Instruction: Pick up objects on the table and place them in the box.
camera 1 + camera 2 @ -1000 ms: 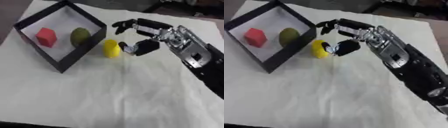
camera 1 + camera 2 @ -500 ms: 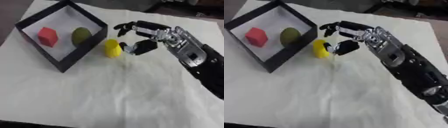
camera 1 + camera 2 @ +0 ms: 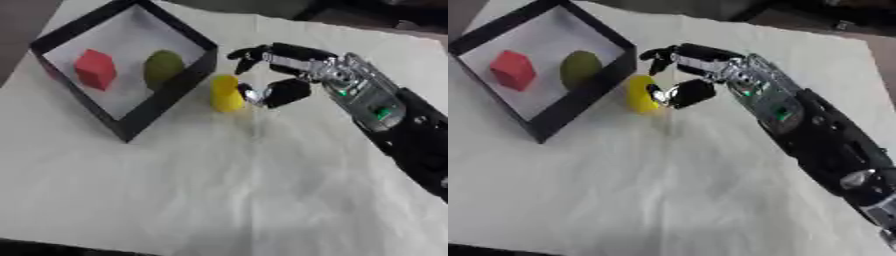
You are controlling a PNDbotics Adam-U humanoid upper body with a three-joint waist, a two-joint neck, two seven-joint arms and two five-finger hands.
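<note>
Right hand (image 3: 293,75) at the upper centre of the frame, reaching in from the right along a black and silver arm. Its fingers are curved and spread above a yellow piece (image 3: 225,92), its thumb close beside the piece's right side. The fingers have not closed round the piece; whether the thumb touches it cannot be told. The hand holds nothing. The left hand shows in neither view.

The yellow piece stands upright on the white surface (image 3: 219,190), just outside the right wall of the box (image 3: 122,131), near to it but apart. The box is a black square frame with a pale floor, lying at the upper left.

Progress: two things already lie inside the box, a red cube (image 3: 94,69) towards its left and a green rounded piece (image 3: 163,66) towards its right, near the wall that faces the yellow piece. The yellow piece is the only thing seen on the surface outside the box, so the task appears to be near its end: what is left is to grasp this piece, lift it over the wall and release it inside.

Obstacles: the box wall stands between piece and floor, and the green piece lies just behind that wall, so a drop further into the box seems safer. The rest of the surface carries nothing else.
</note>
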